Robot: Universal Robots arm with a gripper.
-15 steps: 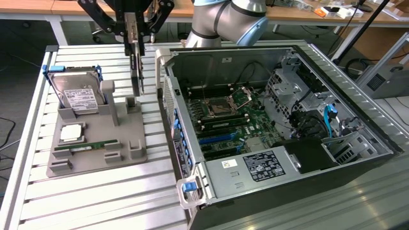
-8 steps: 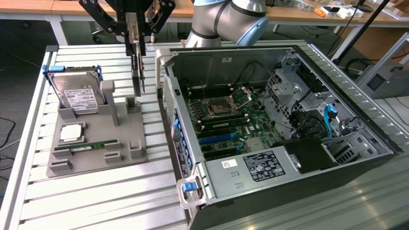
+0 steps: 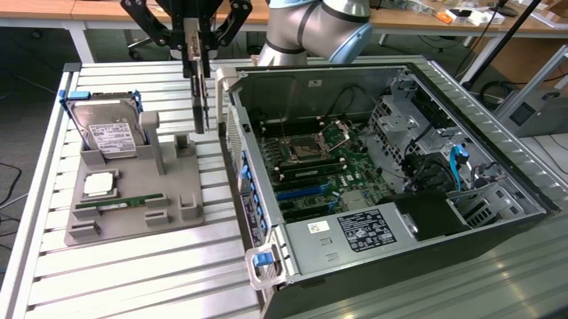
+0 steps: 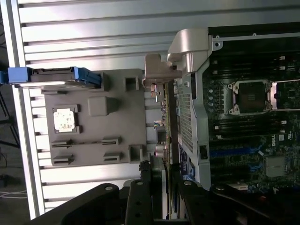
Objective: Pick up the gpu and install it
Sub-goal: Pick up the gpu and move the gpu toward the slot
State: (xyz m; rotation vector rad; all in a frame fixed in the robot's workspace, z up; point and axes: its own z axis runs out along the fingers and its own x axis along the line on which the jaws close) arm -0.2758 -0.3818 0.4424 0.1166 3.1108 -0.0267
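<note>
Nearest end of the open computer case (image 3: pixel 479 113): power supply (image 3: pixel 360 229) with a white-on-black label, and a blue latch (image 3: pixel 263 258) on the near corner. Case lies on its side, lid off, motherboard (image 3: pixel 342 163) facing up, bare processor socket (image 3: pixel 306 147) near the middle, blue slots (image 3: pixel 297 193) below it. To the exterior view's left, a grey holder (image 3: pixel 133 219) sits flat on the slatted aluminium tabletop (image 3: pixel 133 279), just beside the case. In the holder: a silver hard drive (image 3: pixel 106 133) with a white label, leaning upright in a blue frame at the far end; a square processor chip (image 3: pixel 98 185) lying flat in front of it; a slim green memory stick (image 3: pixel 120 203) lying along the near side. Above the strip between holder and case, the black claw (image 3: pixel 197 46) is clenched on the gpu (image 3: pixel 201 100), fingers pressed on both faces of the card near its upper edge. Card hangs upright, edge-on, long side about level, close alongside the case's side wall and outside the case. Its lower edge is well above the holder's upright posts. From the wrist camera the gpu (image 4: pixel 165 117) runs as a thin strip away from the claw (image 4: pixel 164 187), between holder and case wall, silver bracket (image 4: pixel 157 70) at the far end. Grey robot arm (image 3: pixel 320 26) rises behind the case.
</note>
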